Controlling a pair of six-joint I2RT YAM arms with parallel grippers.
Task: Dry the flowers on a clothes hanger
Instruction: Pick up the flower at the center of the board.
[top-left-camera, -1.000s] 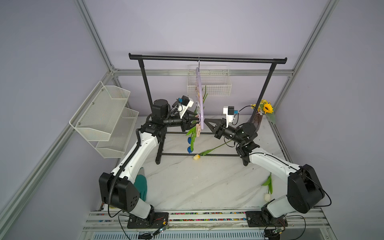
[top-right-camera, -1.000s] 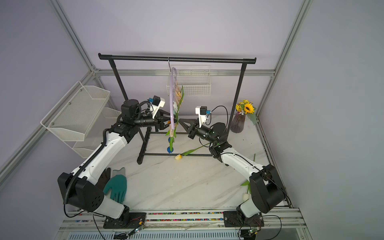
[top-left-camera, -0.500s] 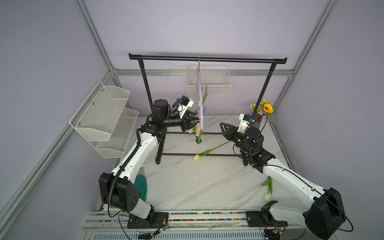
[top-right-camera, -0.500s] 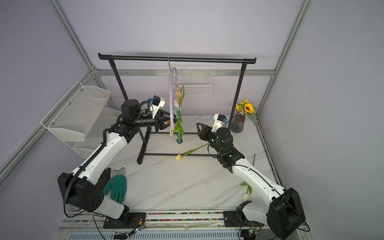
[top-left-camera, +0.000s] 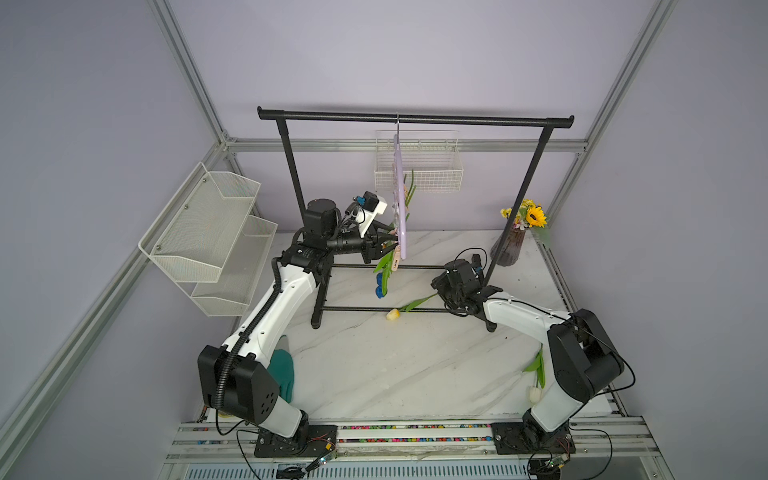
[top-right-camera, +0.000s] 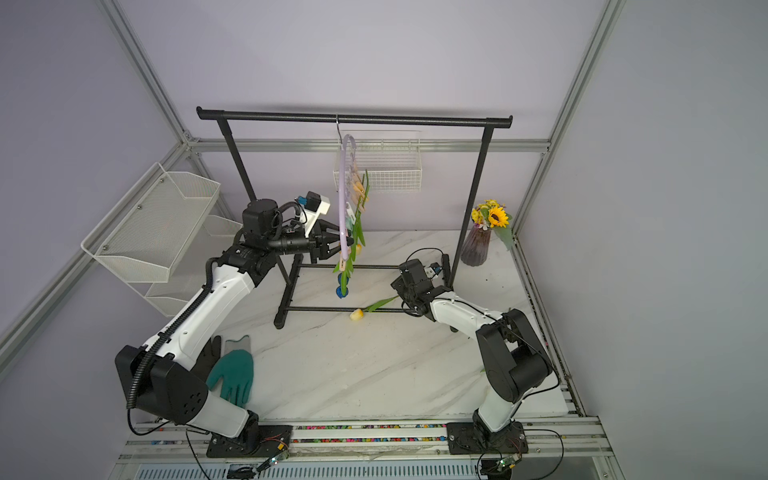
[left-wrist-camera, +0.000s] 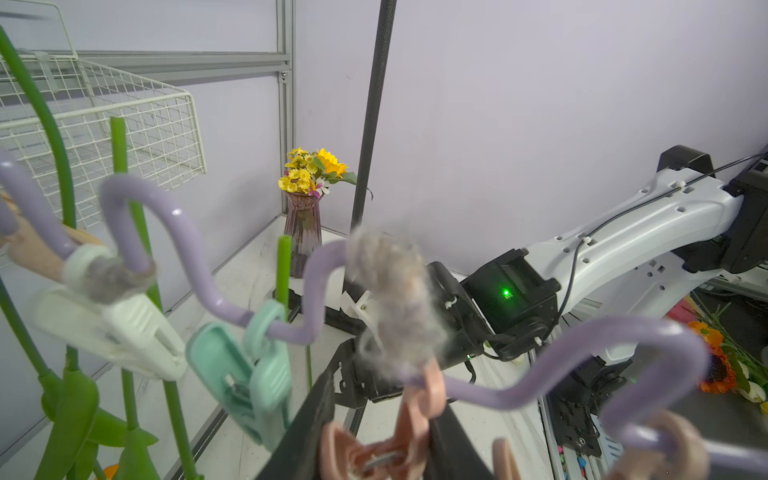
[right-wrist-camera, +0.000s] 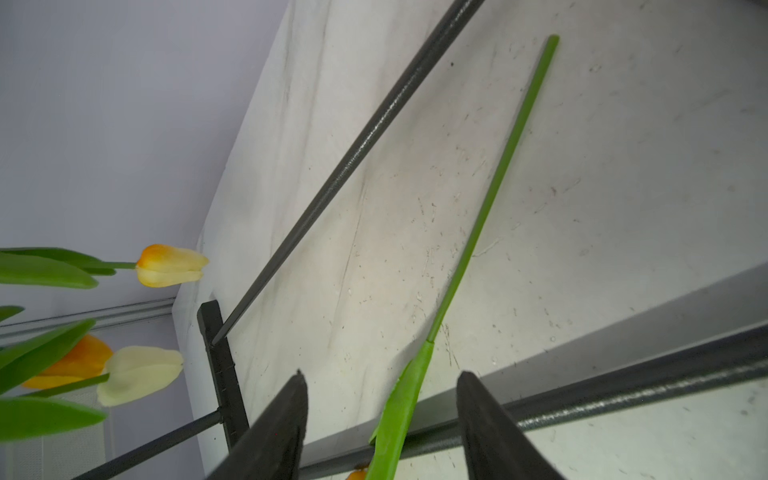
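Because the yellow tulip (top-left-camera: 409, 307) lying on the worktop (top-left-camera: 395, 374) looks light and bendy, you should take its stem near the leaf with the spread jaws of the right gripper (right-wrist-camera: 381, 376), while the left gripper (top-right-camera: 338, 241) pinches a pink clothespin (left-wrist-camera: 415, 411).

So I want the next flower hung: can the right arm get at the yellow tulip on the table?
Probably yes: the right gripper hangs open over the yellow tulip, jaws either side of its stem. Only the rack bar passes under the leaf.
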